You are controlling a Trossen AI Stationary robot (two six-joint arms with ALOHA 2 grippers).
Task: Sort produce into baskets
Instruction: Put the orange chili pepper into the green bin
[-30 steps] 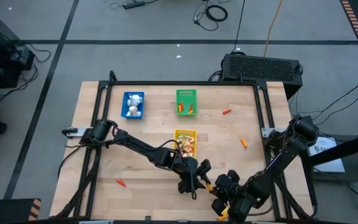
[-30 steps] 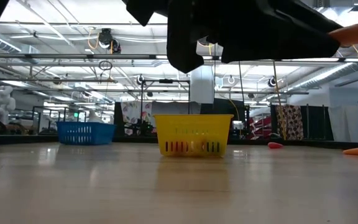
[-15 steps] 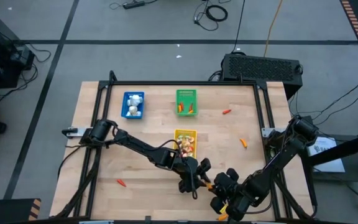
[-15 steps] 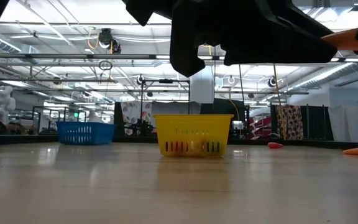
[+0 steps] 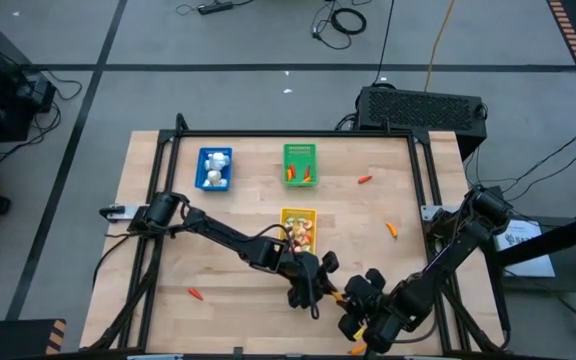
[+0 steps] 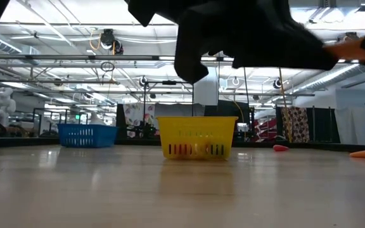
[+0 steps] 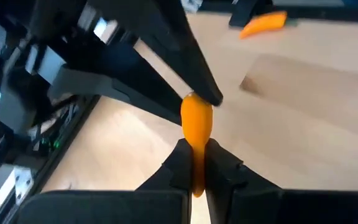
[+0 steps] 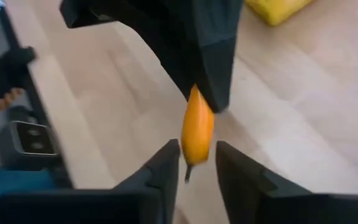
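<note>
An orange carrot piece [image 7: 196, 124] hangs above the table near its front edge, between my two grippers, which meet tip to tip. My left gripper [image 7: 196, 163] is shut on it and shows in the high view too [image 5: 323, 287]. My right gripper [image 8: 196, 163] faces it from the other side [image 5: 351, 303], open, one finger on either side of the carrot's other end [image 8: 194, 155]. Farther back stand the blue basket [image 5: 214, 168], the green basket [image 5: 300, 163] and the yellow basket [image 5: 298, 228], each with produce inside. My left gripper pinches the carrot's lower end [image 7: 195, 155] between its two fingers. It comes slanting down from the table's far left. The carrot sticks out beyond the fingertips, lifted clear of the table. My right gripper's fingers [image 8: 169, 158] flank the carrot's other end; I cannot tell whether they touch it.
Loose carrot pieces lie on the wood at the right [image 5: 365, 180] [image 5: 392, 229] and near left [image 5: 197, 294]. In the low view the yellow basket [image 6: 197, 136] stands mid-table, the blue basket [image 6: 87, 135] to its left. Metal rails [image 5: 158, 215] run along both table sides.
Both arms have kept their places over the near edge. In the low view the dark gripper parts have come to cover more of the carrot, so less of its orange end shows at the right.
</note>
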